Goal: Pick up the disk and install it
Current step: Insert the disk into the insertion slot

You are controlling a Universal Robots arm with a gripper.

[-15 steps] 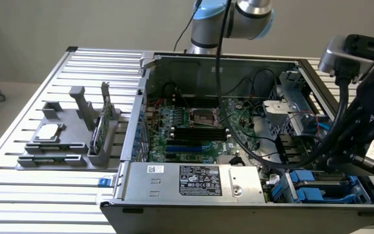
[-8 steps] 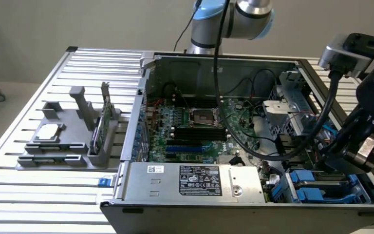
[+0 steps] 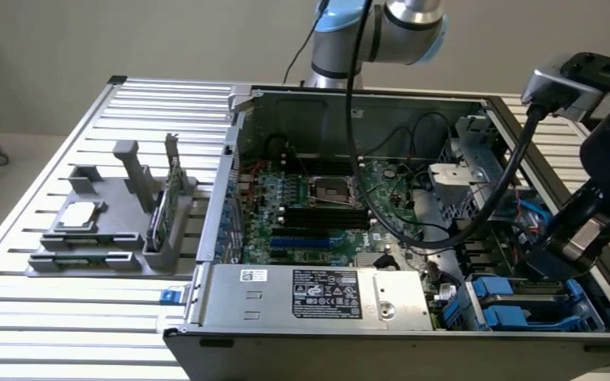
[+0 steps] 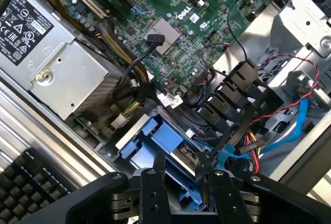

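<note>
The disk [image 4: 164, 142], clamped between the jaws, sits in a corner of the case [image 3: 390, 355].

From my seat I see an open PC case [image 3: 316, 119], green motherboard [image 3: 316, 208] in the middle, power supply [image 3: 316, 294] at its 6 o'clock, grey parts holder [image 3: 93, 242] at 9.
</note>
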